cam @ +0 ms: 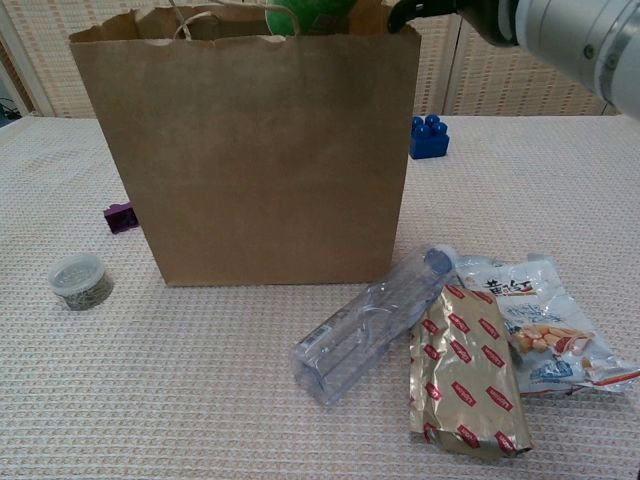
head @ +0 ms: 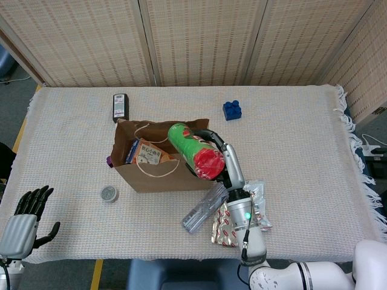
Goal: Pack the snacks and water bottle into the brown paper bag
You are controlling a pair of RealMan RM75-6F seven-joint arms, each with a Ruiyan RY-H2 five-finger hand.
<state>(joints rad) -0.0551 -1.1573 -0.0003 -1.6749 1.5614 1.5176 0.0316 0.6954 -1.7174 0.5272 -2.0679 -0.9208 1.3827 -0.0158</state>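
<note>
My right hand [head: 213, 142] grips a green chip can with a red lid [head: 195, 151], tilted, its green end lowered into the mouth of the brown paper bag [head: 162, 172]. The chest view shows the can's green end [cam: 310, 16] just inside the bag's [cam: 260, 150] top, with my right hand [cam: 440, 10] at the rim. A snack packet [head: 147, 153] lies inside the bag. On the table lie a clear water bottle [head: 207, 207], a gold-and-red snack pack [head: 226, 225] and a white snack bag [cam: 530, 320]. My left hand [head: 27, 208] rests open at the table's near-left corner, holding nothing.
A small round tin [head: 109, 194] sits left of the bag and a purple block [cam: 120, 216] beside its left side. A blue block [head: 231, 109] and a black remote [head: 120, 107] lie behind the bag. Woven screens stand behind the table.
</note>
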